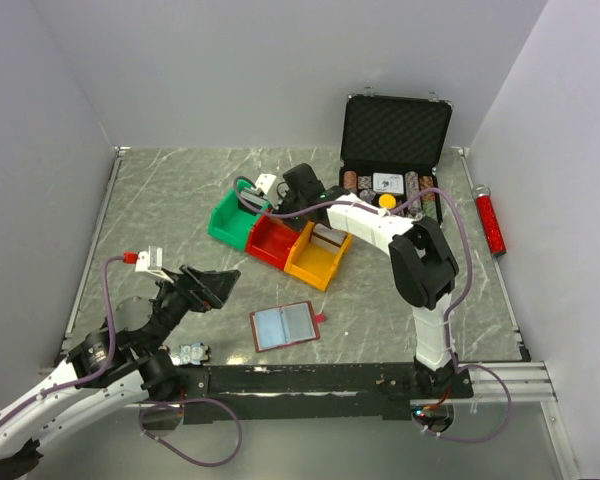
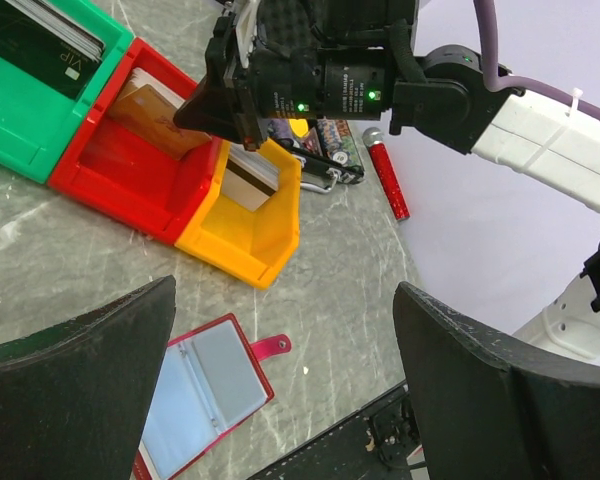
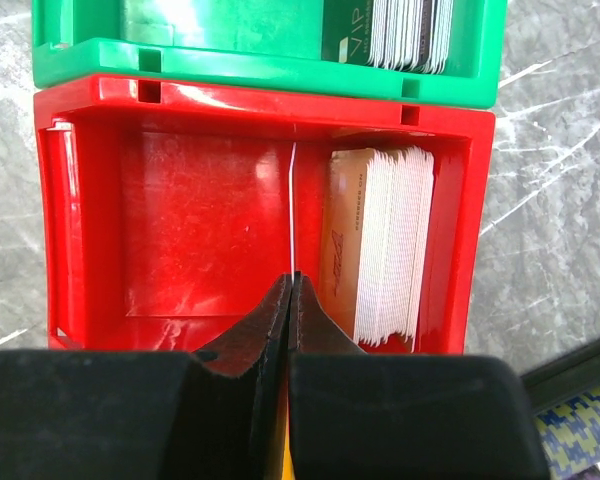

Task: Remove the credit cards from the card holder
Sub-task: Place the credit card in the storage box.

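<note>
The card holder (image 1: 283, 325) lies open and flat on the table near the front edge, its pale blue-grey inner faces up and its strap tab to the right. It also shows in the left wrist view (image 2: 205, 395). My left gripper (image 1: 215, 285) is open and empty, hovering left of the card holder (image 2: 285, 300). My right gripper (image 1: 302, 188) is shut on a thin credit card (image 3: 293, 200), seen edge-on. It holds the card over the red bin (image 3: 180, 210), jaws pressed together (image 3: 293, 285).
A thick card deck (image 3: 385, 240) stands at the back end of the red bin. A green bin (image 1: 230, 218) and a yellow bin (image 1: 318, 258) flank it. A black chip case (image 1: 395, 150) stands open behind. A red cylinder (image 1: 492, 222) lies at right.
</note>
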`<state>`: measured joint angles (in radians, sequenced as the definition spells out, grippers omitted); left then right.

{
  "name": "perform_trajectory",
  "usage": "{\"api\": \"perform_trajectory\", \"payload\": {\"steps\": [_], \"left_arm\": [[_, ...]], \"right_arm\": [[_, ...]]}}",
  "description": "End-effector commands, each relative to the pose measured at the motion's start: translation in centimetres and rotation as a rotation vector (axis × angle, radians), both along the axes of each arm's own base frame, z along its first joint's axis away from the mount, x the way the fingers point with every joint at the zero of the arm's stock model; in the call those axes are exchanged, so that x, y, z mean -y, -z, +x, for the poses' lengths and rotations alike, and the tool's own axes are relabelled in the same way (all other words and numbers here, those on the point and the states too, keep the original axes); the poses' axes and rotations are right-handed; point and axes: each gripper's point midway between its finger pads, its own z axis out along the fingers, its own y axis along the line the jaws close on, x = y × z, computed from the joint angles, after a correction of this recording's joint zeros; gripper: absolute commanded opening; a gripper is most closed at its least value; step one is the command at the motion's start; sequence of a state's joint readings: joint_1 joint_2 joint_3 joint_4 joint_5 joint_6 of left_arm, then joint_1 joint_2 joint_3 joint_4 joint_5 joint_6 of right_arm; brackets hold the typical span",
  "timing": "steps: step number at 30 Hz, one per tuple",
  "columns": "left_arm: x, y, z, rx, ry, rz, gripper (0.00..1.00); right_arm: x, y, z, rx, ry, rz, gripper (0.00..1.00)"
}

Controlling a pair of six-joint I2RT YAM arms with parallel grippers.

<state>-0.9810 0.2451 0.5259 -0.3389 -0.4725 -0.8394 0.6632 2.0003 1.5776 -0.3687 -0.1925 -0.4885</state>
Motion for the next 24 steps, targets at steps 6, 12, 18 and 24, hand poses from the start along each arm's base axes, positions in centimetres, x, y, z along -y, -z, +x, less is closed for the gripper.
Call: {"api": "perform_trajectory", "payload": {"steps": [6, 12, 18, 24], "left_arm": [[0.1, -0.4, 0.3, 0.014, -0.006, 0.012, 0.94], [0.2, -0.2, 0.3, 0.010, -0.003, 0.018, 0.94], [0.3, -0.1, 0.3, 0.008, 0.000, 0.018, 0.94], [0.2, 0.0, 0.2, 0.006, -0.001, 0.016, 0.94]], "right_arm": [[-0.2, 0.7, 0.8, -0.001, 0.009, -0.030, 0.00], [-0.1, 1.2, 0.9, -0.026, 0.022, -0.051, 0.00], [-0.1, 1.5, 1.0, -0.039, 0.035, -0.060, 0.00], [0.0, 2.2, 1.0, -0.057, 0.046, -0.079, 0.00]]}}
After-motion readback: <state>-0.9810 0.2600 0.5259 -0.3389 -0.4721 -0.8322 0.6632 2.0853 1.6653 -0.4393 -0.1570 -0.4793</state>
